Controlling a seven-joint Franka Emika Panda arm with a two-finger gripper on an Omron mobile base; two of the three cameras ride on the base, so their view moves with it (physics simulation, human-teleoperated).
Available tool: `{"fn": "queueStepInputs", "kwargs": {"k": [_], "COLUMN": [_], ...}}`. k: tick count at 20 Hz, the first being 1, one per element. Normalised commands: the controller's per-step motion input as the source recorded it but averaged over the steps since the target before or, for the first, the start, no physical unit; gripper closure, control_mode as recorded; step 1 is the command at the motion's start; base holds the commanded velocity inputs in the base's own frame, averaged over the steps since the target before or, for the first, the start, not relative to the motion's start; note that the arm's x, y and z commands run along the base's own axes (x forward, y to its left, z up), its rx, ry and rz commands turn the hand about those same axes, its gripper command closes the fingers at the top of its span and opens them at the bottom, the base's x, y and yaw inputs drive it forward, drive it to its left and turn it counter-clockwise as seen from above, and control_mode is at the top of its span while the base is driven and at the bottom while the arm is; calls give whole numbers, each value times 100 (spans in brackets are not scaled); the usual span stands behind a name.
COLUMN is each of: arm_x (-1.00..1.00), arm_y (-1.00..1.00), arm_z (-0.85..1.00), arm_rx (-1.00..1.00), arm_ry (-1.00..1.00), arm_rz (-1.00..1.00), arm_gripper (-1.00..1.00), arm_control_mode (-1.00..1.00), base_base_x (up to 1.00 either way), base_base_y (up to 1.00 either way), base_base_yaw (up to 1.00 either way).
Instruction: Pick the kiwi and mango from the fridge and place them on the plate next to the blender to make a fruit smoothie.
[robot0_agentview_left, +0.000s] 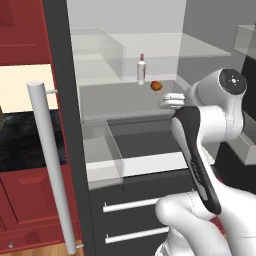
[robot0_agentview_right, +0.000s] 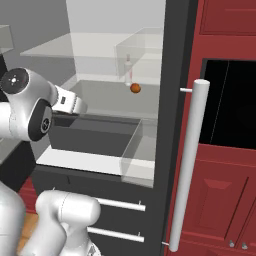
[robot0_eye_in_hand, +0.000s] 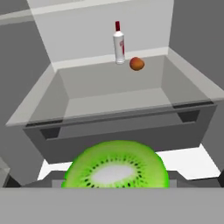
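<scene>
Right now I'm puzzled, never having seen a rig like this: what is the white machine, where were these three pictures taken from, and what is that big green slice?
The white machine is a robot arm on a driving base, facing an open fridge. Two pictures come from cameras on the base, behind the arm to its left and right. The third comes from a camera on the hand. The green slice there is a kiwi, close to the lens and apparently held in the jaws. On the fridge shelf stand a red-capped bottle and, beside it, an orange-red mango.
</scene>
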Motion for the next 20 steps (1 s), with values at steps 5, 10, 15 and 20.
{"fn": "queueStepInputs", "kwargs": {"k": [5, 10, 15, 20], "arm_x": [-22, 0, 0, 0], "arm_y": [0, 0, 0, 0], "arm_z": [0, 0, 0, 0], "arm_rx": [0, 0, 0, 0], "arm_ry": [0, 0, 0, 0], "arm_rz": [0, 0, 0, 0], "arm_gripper": [100, 100, 100, 100], "arm_control_mode": [100, 100, 100, 100], "base_base_x": [-60, -100, -93, -62], "base_base_y": [-6, -4, 0, 2], "base_base_yaw": [4, 30, 58, 78]}}
